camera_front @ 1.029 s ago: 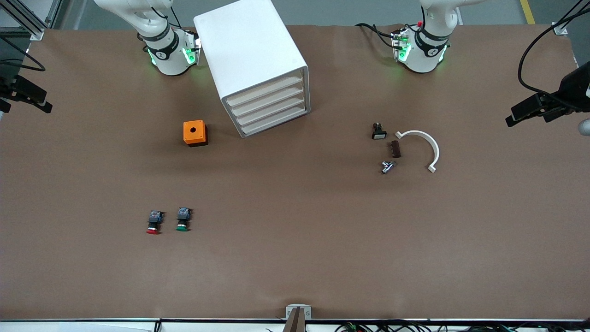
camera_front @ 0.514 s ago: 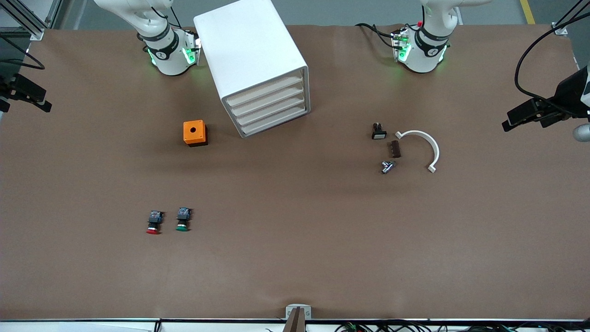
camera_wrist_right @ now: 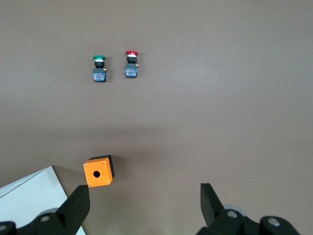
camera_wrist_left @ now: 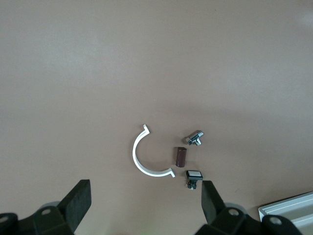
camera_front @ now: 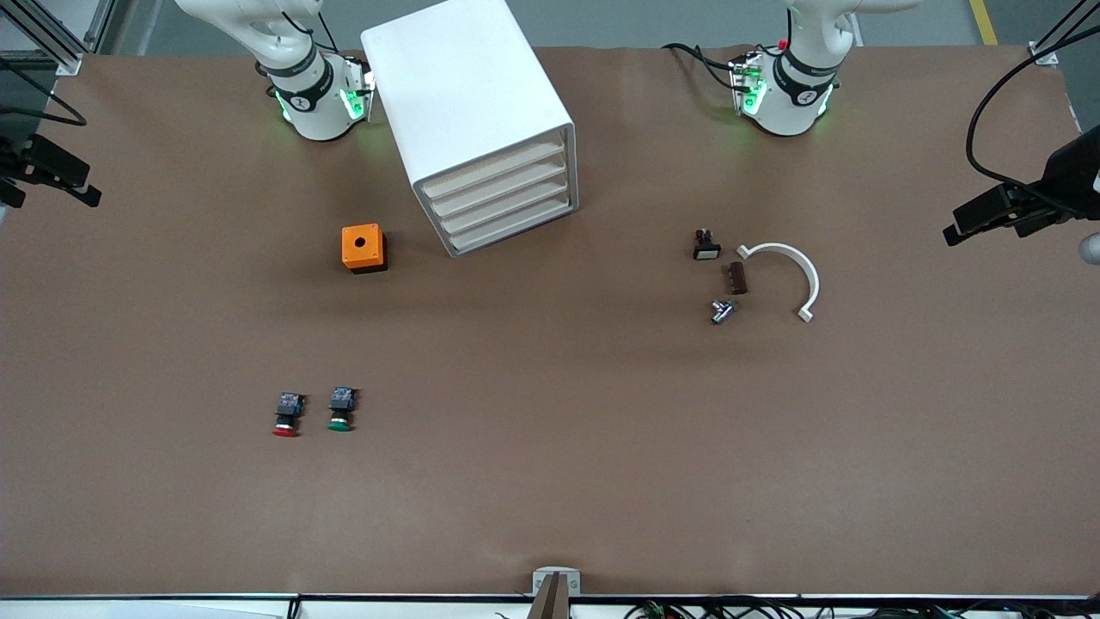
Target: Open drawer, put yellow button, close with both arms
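The white cabinet [camera_front: 464, 86] stands between the arm bases. Its uppermost drawer [camera_front: 494, 168] looks shut, like the three below it. The yellow button is in view beside the cabinet; a red-capped button [camera_front: 286, 416] and a green-capped button [camera_front: 341, 410] lie near the front camera, toward the right arm's end. My left gripper [camera_wrist_left: 146, 196] is open and empty, high over the left arm's end of the table. My right gripper [camera_wrist_right: 145, 200] is open and empty, high over the right arm's end, above the yellow button.
The yellow button, an orange box with a hole [camera_front: 363, 248], sits beside the cabinet. Toward the left arm's end lie a white half-ring clamp [camera_front: 795, 266], a brown piece [camera_front: 737, 278], a metal fitting [camera_front: 720, 311] and a black switch with a white cap [camera_front: 705, 246].
Both hands shifted only slightly at the edges of the front view. Nothing on the table moved.
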{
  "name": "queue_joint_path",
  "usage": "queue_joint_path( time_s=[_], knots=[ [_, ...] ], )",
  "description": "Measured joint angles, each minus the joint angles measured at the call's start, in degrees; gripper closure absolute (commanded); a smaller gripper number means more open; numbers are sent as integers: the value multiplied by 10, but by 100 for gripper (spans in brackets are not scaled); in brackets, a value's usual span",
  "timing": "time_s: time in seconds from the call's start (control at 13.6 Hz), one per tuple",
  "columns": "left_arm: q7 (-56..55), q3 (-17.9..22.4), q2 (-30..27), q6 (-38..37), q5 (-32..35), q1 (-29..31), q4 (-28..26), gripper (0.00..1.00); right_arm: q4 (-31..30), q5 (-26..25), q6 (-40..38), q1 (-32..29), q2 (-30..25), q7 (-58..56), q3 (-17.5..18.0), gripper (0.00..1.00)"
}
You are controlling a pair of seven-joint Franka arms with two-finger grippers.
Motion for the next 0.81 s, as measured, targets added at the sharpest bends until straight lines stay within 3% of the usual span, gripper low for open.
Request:
queue_joint_path(
  time_s=[0.81],
  knots=[
    [0,0,2,0,0,-6,7,1,-18,2,3,-2,-15,0,0,0]
  ],
)
